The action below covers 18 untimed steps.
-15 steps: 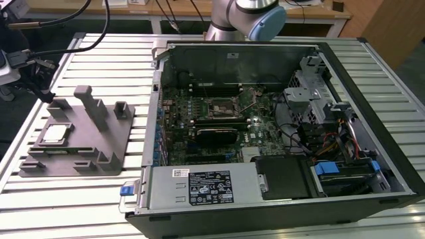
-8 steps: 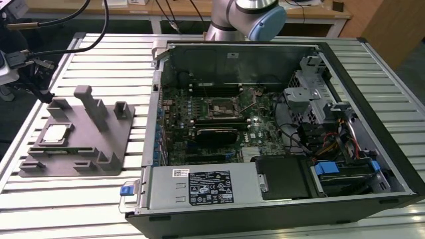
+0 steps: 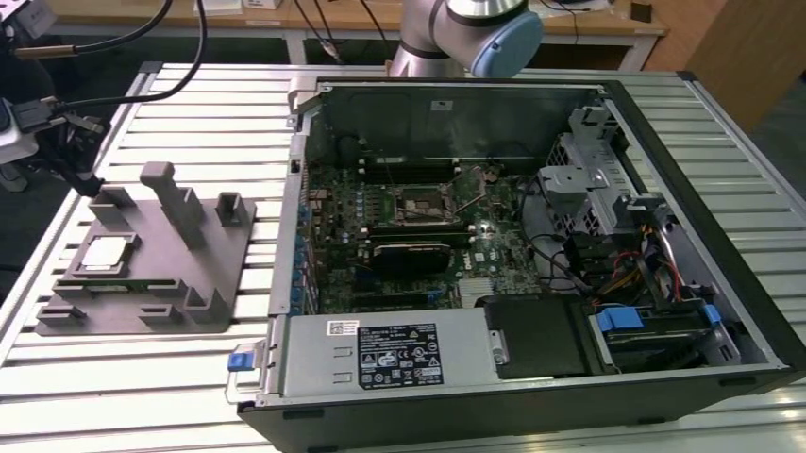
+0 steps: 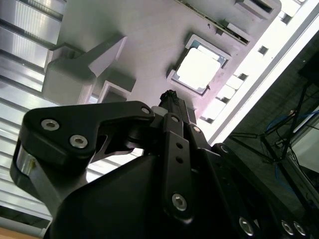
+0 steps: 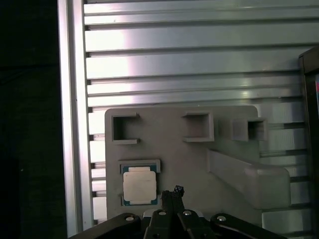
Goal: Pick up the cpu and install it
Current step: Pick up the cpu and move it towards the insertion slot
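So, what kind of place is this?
Probably a robotics lab bench for computer assembly: an open computer case on a slatted metal table, a grey tray holding the cpu, and a robot arm behind.

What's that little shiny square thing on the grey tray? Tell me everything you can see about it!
The cpu is a small, flat, square chip with a pale silver, metal-looking top and a thin darker rim. It lies flat, top up, in a square pocket of the grey tray, on the slatted table beside the open computer. The hand hovers close, not touching it.
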{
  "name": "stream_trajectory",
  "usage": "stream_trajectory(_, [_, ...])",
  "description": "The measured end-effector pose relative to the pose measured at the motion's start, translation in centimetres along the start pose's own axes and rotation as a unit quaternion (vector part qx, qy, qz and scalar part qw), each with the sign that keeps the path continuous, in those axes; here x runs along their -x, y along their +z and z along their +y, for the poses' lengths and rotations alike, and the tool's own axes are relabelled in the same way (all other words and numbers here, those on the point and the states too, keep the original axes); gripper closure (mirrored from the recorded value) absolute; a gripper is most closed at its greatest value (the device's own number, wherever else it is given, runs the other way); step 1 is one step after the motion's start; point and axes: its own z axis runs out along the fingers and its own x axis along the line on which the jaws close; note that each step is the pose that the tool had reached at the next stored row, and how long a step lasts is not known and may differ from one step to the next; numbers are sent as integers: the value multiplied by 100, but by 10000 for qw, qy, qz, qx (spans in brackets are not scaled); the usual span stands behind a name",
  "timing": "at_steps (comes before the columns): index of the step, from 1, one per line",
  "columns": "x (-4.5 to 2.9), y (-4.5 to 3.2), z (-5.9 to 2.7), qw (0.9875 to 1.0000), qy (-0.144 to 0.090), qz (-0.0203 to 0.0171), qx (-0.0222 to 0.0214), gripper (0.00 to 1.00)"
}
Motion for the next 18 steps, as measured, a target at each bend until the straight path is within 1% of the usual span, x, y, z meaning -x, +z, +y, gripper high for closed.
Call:
stream_trajectory(3, [-14,32,-2,10000,1,0,0,89])
stream_trajectory(9, [-87,112,-11,10000,0,0,0,89])
stream_trajectory(18, [-202,271,-34,10000,0,-1,1,89])
